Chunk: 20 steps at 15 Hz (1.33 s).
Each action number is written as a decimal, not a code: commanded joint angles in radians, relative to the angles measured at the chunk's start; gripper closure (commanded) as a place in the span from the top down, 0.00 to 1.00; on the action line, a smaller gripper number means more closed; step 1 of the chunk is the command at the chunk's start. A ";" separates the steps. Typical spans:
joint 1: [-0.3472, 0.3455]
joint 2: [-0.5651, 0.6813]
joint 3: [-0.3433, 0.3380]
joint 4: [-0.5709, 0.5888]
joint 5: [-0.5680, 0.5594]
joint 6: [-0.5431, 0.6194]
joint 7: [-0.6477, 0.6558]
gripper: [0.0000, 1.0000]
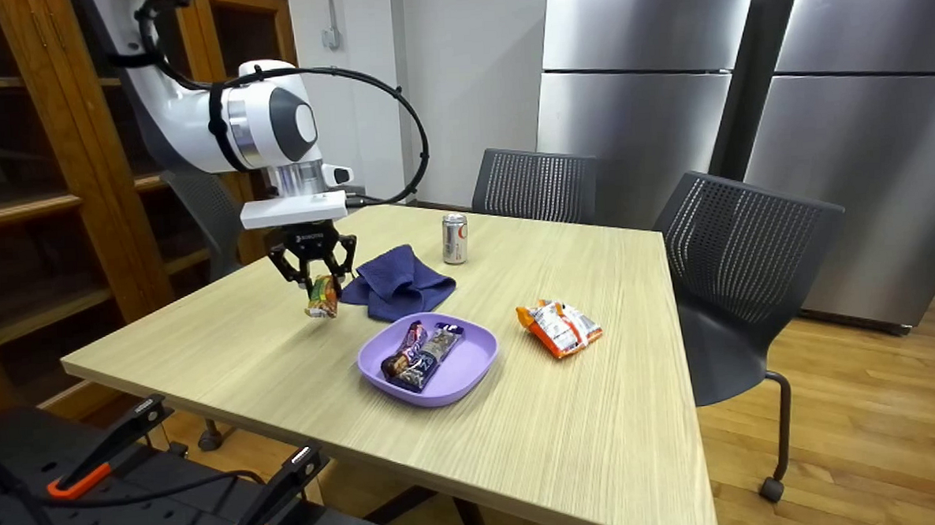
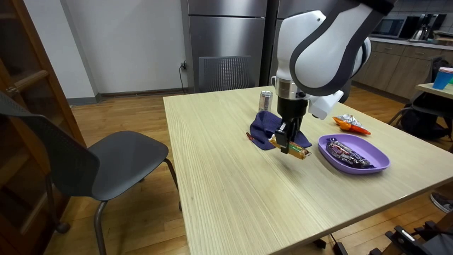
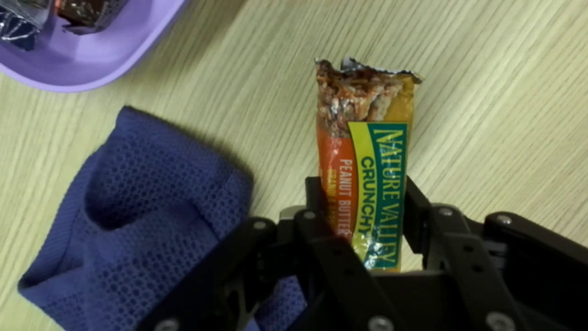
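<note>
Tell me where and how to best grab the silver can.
Grip the can around its upper body, probably coming straight down from above and closing on opposite sides. It stands upright with straight side walls and its top uncovered, while the blue cloth lies near it and could snag a low approach from that side. The gripper must be emptied first: it holds a granola bar.
</note>
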 commanded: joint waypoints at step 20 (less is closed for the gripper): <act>-0.112 -0.089 -0.130 -0.022 0.092 -0.035 0.146 0.17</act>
